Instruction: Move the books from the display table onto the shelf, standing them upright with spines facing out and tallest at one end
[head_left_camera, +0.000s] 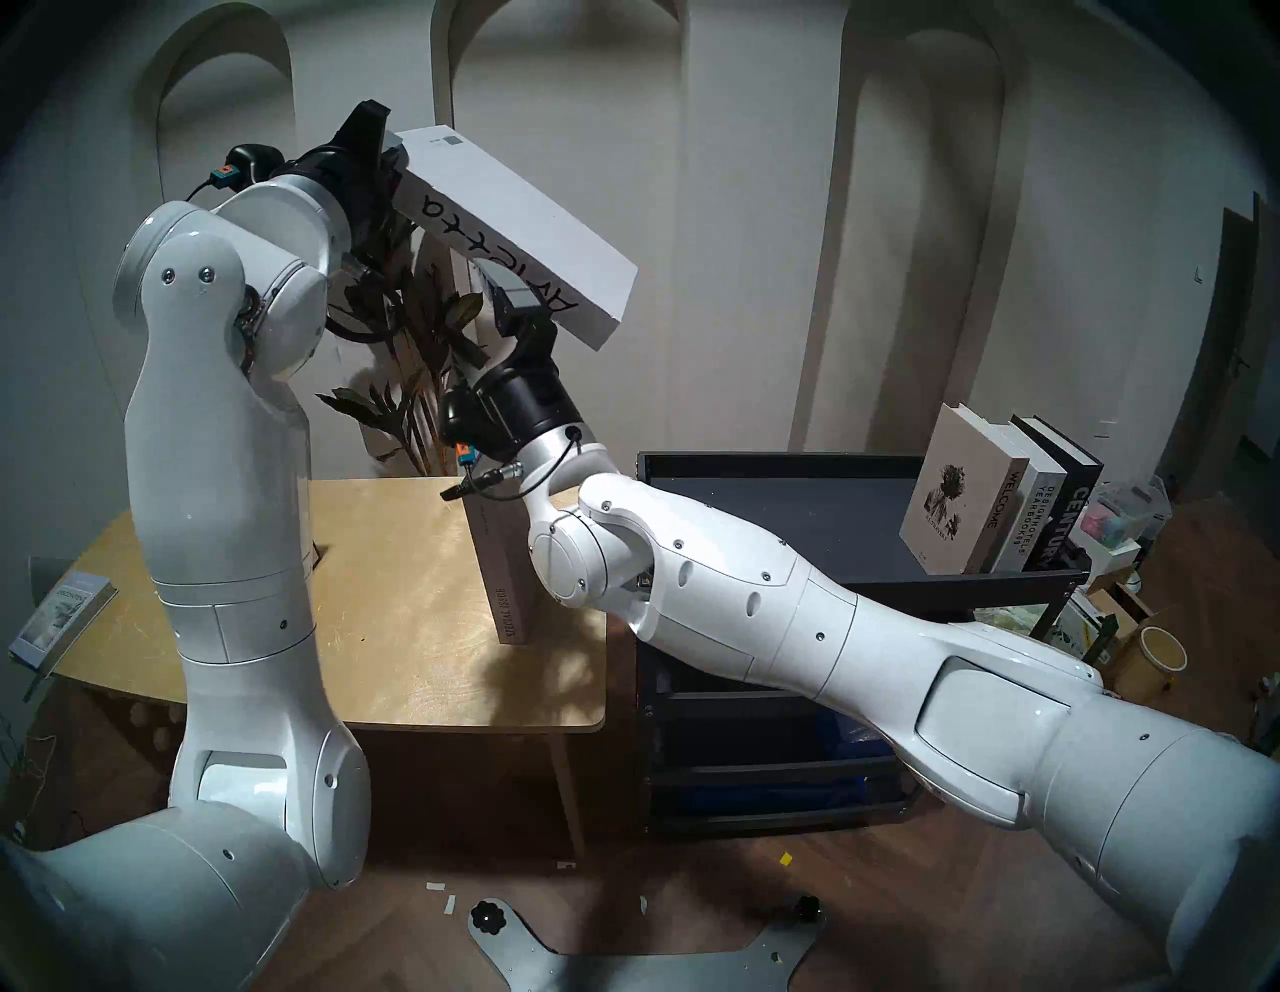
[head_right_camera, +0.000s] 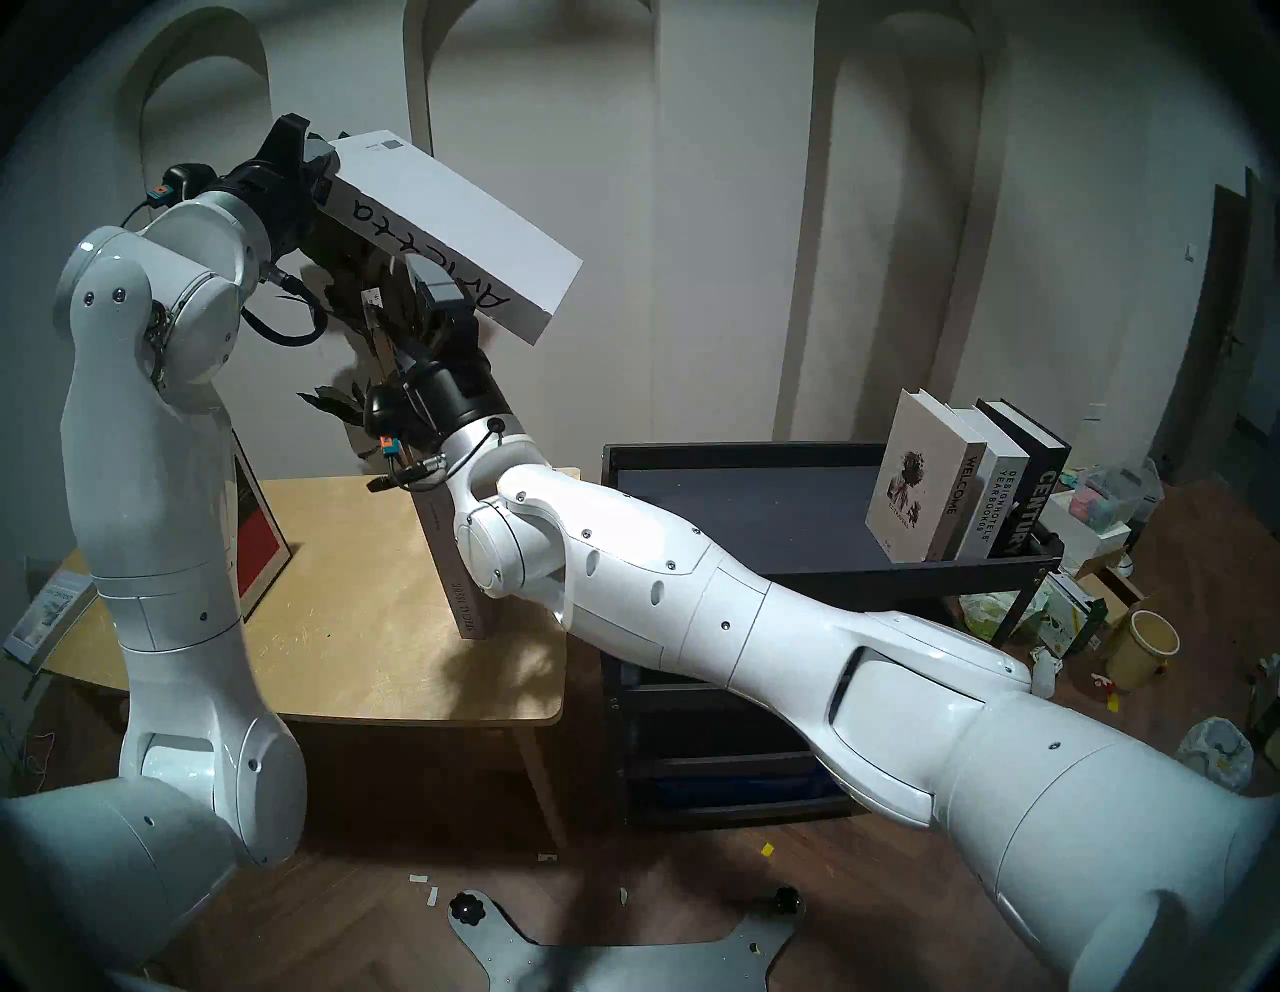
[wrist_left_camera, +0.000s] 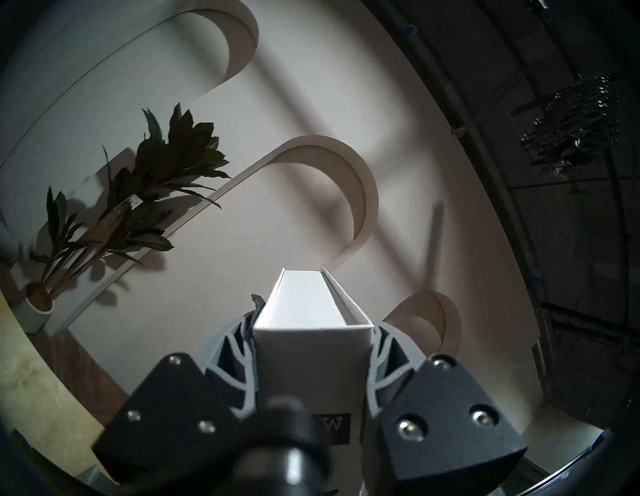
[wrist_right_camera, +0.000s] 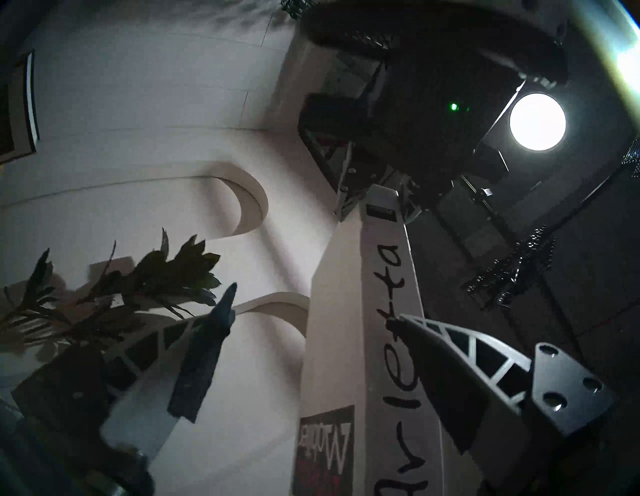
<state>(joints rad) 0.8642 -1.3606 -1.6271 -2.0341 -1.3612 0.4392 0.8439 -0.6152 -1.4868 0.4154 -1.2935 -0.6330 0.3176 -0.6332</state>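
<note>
My left gripper (wrist_left_camera: 311, 350) is pinching one white Arietta book (head_left_camera: 516, 228); my right gripper (wrist_right_camera: 311, 313), spread wide, is reaching under it. Three books (head_left_camera: 997, 502) are standing far right.

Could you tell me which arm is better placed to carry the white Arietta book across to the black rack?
Right. The right gripper, open beneath the Arietta book, is on the rack's side; the left gripper holds the far end.
</note>
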